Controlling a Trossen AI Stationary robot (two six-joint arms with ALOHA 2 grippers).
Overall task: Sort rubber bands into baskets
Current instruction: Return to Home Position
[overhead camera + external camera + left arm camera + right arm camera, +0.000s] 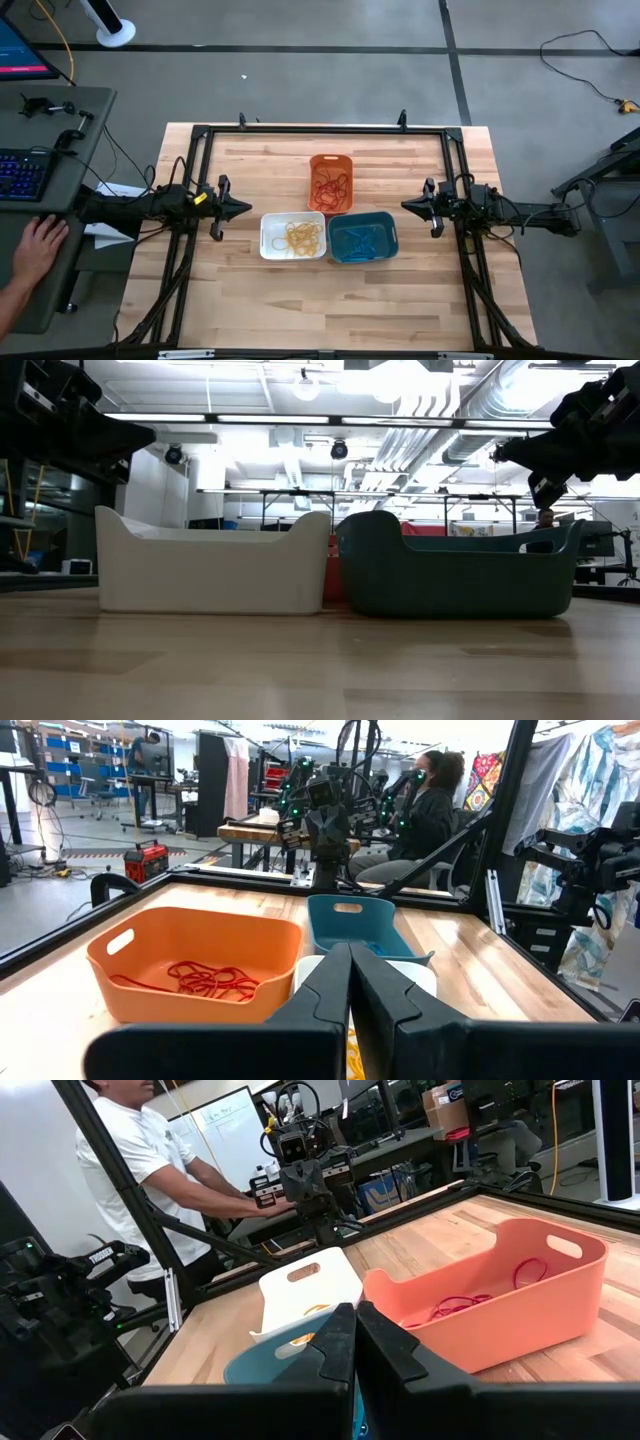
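Three baskets stand mid-table. The orange basket (331,182) at the far side holds red rubber bands (210,982). The white basket (293,235) holds yellow-orange bands (302,236), and the teal basket (362,236) to its right holds blue bands (360,240). My left gripper (246,208) is shut and level, left of the baskets and above the table. My right gripper (406,204) is shut and level, right of the baskets. Neither holds anything.
A black frame (320,130) runs around the work area. Bare wood lies near the table's front edge (320,300). A person's hand (35,245) rests on a side desk at the left, beside a keyboard (22,172).
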